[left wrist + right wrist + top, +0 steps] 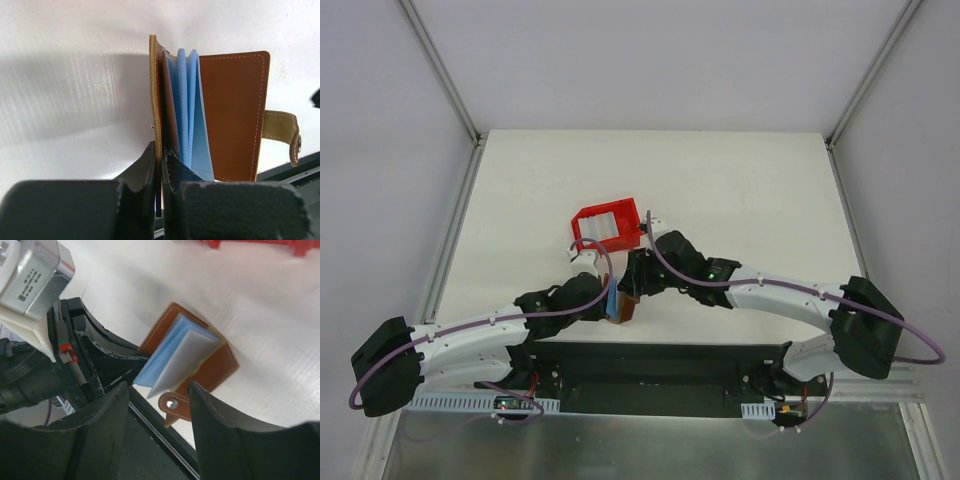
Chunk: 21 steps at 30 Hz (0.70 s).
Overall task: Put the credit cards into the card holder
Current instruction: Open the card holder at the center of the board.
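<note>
Gaping card holder (232,115) near table edge (720,335)

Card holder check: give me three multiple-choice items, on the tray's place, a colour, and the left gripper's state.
1. The red tray lies: A nearer the arm bases than the card holder; B farther from them; C under it.
2. The inner sleeves are: A blue; B green; C black.
3. The left gripper is: A open; B shut on the card holder's cover; C shut on the tray.
Key: B, top view shows it beyond; A, wrist views show blue; B, it pinches one cover.
</note>
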Motion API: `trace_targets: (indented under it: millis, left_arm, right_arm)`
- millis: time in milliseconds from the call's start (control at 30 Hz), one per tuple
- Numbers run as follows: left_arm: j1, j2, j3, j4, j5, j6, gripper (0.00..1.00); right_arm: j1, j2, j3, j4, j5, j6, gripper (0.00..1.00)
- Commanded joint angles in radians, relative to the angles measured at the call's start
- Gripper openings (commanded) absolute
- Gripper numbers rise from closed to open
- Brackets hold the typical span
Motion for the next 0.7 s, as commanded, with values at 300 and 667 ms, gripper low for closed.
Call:
trace_targets:
  millis: [300,667]
  left_arm:
    - [-0.005,-0.028,0.031,-0.014,-0.021,0.023,0.0]
    - [-0.007,-0.04,0.008,-0.014,-0.029,0.005,0.0]
  right_arm:
    - [0.045,0.172,0.142,-0.093,-0.028,-0.069,0.58]
    - [0.057,0.235,0.119,-0.054,-0.027,-0.033,0.56]
